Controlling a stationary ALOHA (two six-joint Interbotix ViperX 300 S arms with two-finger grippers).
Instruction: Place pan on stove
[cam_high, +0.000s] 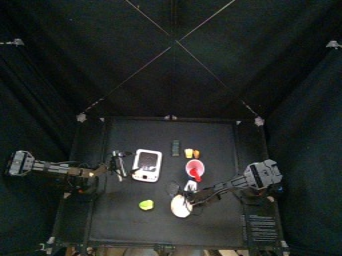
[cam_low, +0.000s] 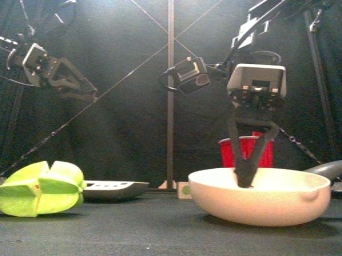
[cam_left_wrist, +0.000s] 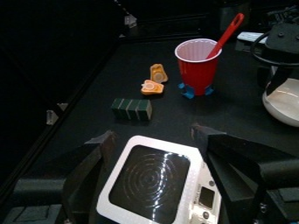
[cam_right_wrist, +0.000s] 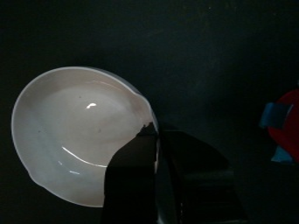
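The cream-white pan (cam_high: 179, 205) sits on the table at the front, right of middle, and is near and large in the front view (cam_low: 267, 198). My right gripper (cam_high: 195, 194) comes down onto its rim; in the right wrist view the jaws stand closed on the rim of the pan (cam_right_wrist: 76, 131). The white stove (cam_high: 147, 165) with its dark burner lies flat at the left middle. My left gripper (cam_high: 118, 166) is open and empty just to its left. In the left wrist view the stove (cam_left_wrist: 152, 175) lies ahead between the jaws.
A red cup (cam_high: 195, 169) with a red spoon stands right of the stove, behind the pan (cam_low: 247, 152). A yellow-green lump (cam_high: 146, 204) lies left of the pan. Orange pieces (cam_left_wrist: 153, 80) and a dark block (cam_left_wrist: 132, 108) lie farther back.
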